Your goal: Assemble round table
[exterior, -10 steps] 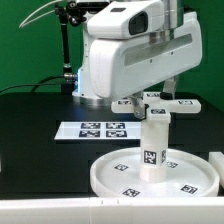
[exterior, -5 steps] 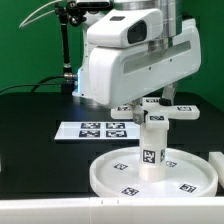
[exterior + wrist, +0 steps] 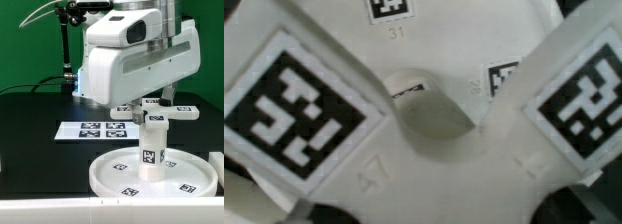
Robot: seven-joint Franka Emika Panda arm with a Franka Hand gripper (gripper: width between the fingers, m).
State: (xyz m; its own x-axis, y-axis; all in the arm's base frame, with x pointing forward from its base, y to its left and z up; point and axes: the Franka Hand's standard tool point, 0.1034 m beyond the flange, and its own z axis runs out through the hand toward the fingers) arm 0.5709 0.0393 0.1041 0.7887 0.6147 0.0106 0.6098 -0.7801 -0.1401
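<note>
The large rimmed round disc (image 3: 115, 176) lies flat on the black table at the front. The short cylinder leg (image 3: 154, 148) stands upright at its middle. The cross-shaped base (image 3: 180, 111) sits on top of the leg, its arms carrying square tags. My gripper (image 3: 152, 100) comes down from under the big white arm body and is shut on the base's middle; its fingers are mostly hidden. In the wrist view the base (image 3: 420, 110) fills the picture, with two tagged arms spreading out and my gripper (image 3: 446, 212) at its hub.
The marker board (image 3: 100, 130) lies flat on the table behind the disc. A black post with cables (image 3: 68, 55) stands at the back on the exterior view's left. A white edge (image 3: 219, 160) shows at the exterior view's right.
The arm has dropped slightly, bringing the cross-shaped base down onto the leg's top. Over the last half second nothing has moved.
</note>
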